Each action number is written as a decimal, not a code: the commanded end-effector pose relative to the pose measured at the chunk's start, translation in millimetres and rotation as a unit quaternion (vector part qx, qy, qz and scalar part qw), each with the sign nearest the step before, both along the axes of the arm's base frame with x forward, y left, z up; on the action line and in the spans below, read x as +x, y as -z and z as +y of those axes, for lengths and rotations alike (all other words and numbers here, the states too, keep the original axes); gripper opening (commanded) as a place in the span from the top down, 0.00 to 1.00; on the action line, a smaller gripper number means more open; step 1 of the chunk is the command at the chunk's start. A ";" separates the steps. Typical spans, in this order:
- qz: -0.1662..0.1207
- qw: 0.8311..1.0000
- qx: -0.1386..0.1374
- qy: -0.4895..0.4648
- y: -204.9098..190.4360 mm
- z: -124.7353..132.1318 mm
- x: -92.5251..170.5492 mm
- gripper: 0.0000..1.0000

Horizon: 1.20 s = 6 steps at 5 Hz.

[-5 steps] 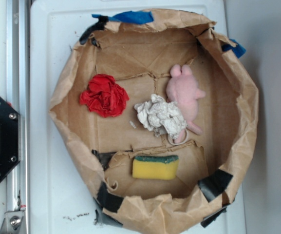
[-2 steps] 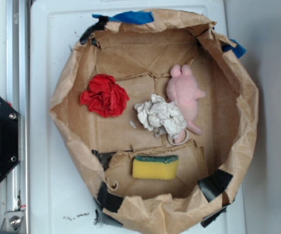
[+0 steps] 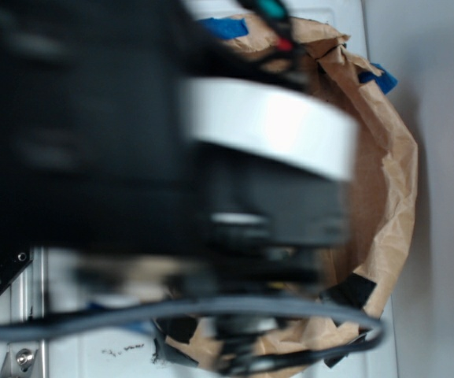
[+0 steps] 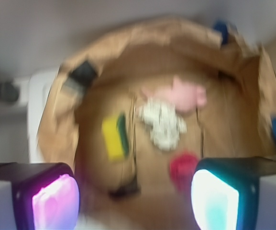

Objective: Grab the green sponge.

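In the blurred wrist view the green sponge [image 4: 115, 137], a yellow block with a dark green strip on its right side, lies on the brown paper floor left of centre. My gripper [image 4: 135, 201] hangs high above the bin, open, with nothing between the pink-lit pad [image 4: 55, 202] and the cyan-lit pad [image 4: 214, 201]. The sponge is well beyond the fingertips, apart from them. In the exterior view the blurred black and white arm [image 3: 171, 134] covers most of the frame and hides the sponge.
A white paper wad [image 4: 162, 123], a pink plush toy [image 4: 182, 94] and a red cloth ball [image 4: 183, 166] lie in the brown paper bin [image 4: 56, 129], whose crumpled wall [image 3: 392, 197] rises all round. The bin stands on a white surface [image 3: 447, 236].
The arm has swung in from the left edge and now covers the bin in the exterior view. The things in the bin were all visible before; now it hides them.
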<state>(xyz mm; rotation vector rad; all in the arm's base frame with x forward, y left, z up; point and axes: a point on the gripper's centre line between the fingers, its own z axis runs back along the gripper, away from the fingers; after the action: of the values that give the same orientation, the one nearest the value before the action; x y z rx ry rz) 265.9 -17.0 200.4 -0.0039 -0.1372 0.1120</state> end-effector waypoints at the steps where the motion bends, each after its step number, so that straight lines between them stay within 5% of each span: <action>1: -0.030 0.984 -0.023 0.176 28.2 2.4 56.1 0.00; 3: -0.040 0.966 -0.049 0.251 -1.6 10.9 0.1 0.00; 6: -0.045 0.960 0.032 0.276 64.3 12.5 1.8 0.00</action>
<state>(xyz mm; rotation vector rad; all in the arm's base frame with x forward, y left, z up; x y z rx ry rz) 266.0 8.3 128.2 0.0090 -0.1922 -0.4324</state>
